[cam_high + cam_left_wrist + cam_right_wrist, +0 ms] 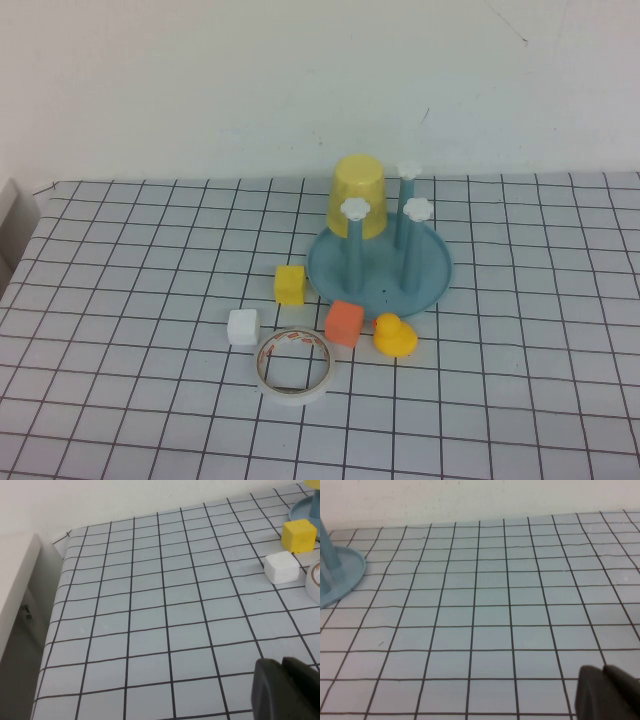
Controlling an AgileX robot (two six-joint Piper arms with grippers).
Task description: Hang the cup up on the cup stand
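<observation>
The left claw (287, 690) shows as a dark shape low over the gridded bench (150, 620). A yellow cube (298, 535) sits just beside a white cube (281, 567). A tape roll's (315, 581) edge and the cup stand's (305, 510) blue rim show nearby.

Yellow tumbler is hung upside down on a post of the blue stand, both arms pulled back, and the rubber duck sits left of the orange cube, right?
One slip: the yellow rubber duck sits right of the orange cube, as the high view shows. The rest holds: the yellow plastic tumbler is inverted on a post of the light blue cup stand. The left claw and right claw show only at their wrist views' edges, away from the stand.
</observation>
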